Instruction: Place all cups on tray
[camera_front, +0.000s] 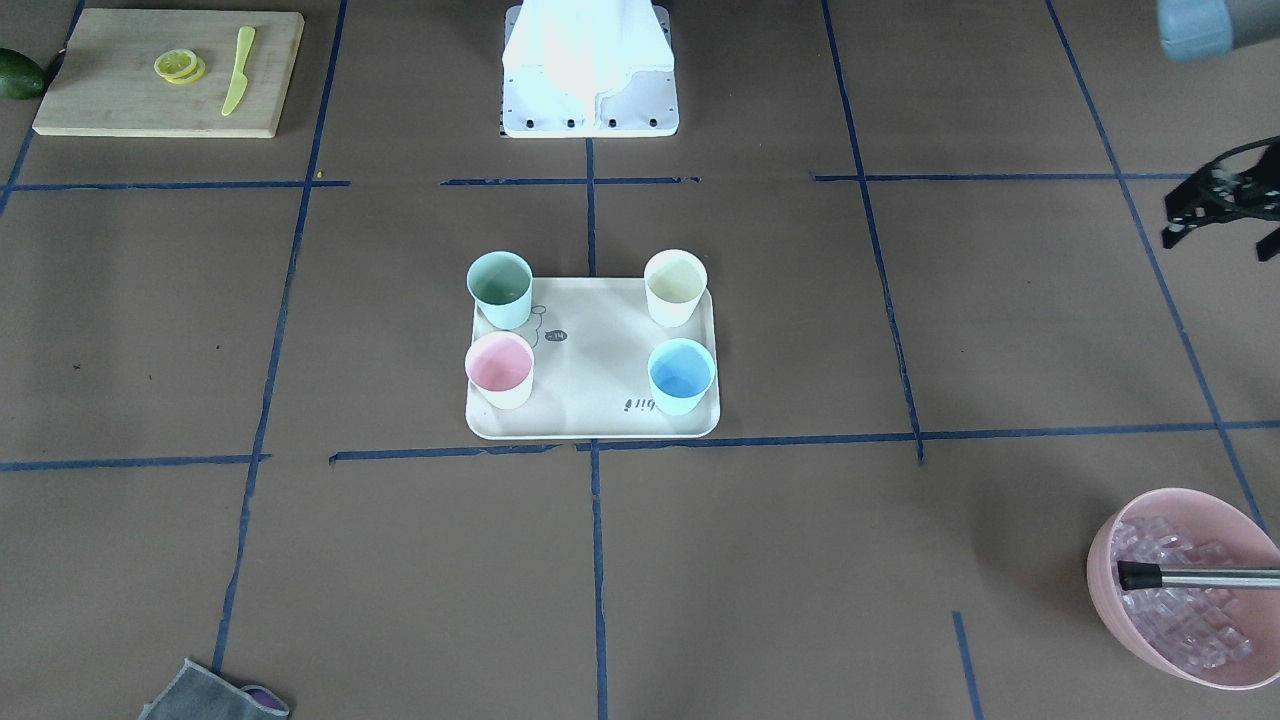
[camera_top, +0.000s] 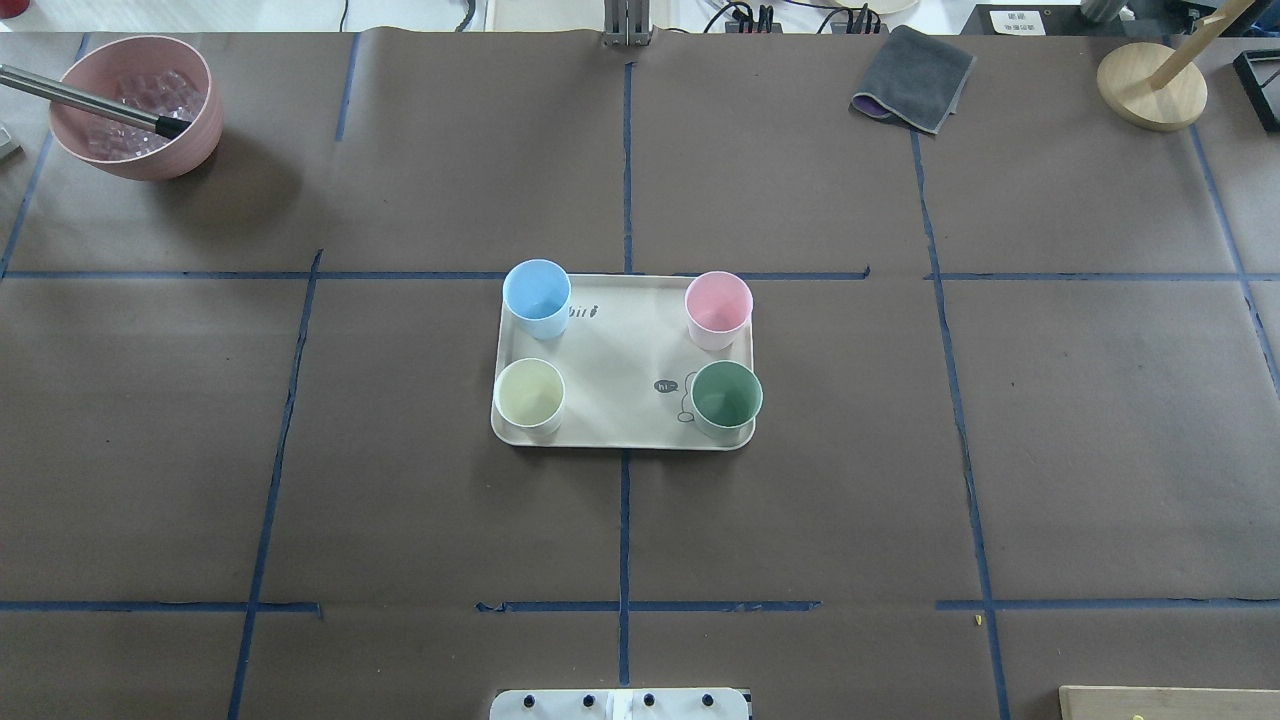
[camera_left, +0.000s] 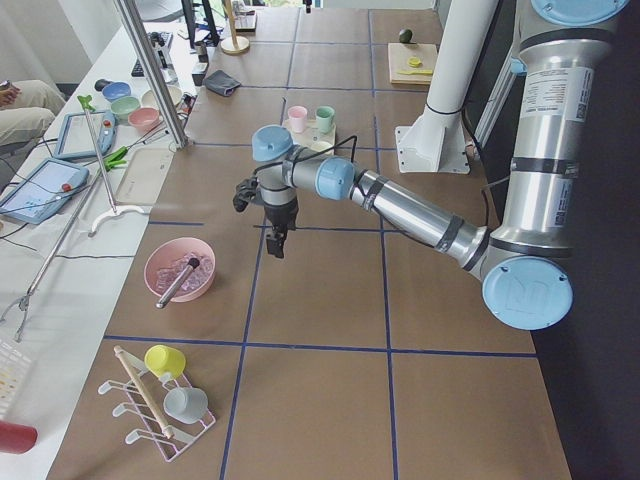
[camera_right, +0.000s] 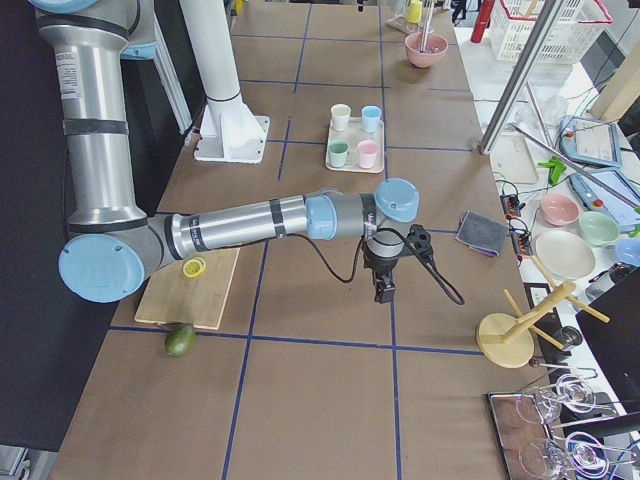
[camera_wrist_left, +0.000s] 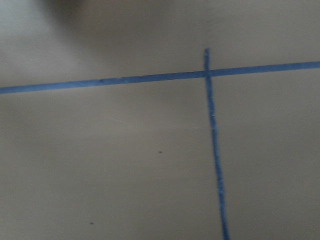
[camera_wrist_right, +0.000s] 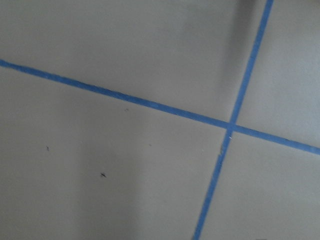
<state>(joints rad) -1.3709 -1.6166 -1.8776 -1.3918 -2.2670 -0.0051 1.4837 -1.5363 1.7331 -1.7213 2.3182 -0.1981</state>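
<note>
Standing upright at the corners of the cream-beige tray (camera_top: 620, 370), the mint green cup (camera_top: 727, 395), pink cup (camera_top: 718, 305), cream-white cup (camera_top: 529, 392) and light blue cup (camera_top: 536, 291) seem to leave nothing to fetch. The left gripper (camera_left: 275, 240) and right gripper (camera_right: 383, 288) hang well apart from the tray on opposite sides (both have their jaws apart).

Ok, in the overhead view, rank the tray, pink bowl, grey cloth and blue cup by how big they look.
Largest to smallest:
1. tray
2. pink bowl
3. grey cloth
4. blue cup
</note>
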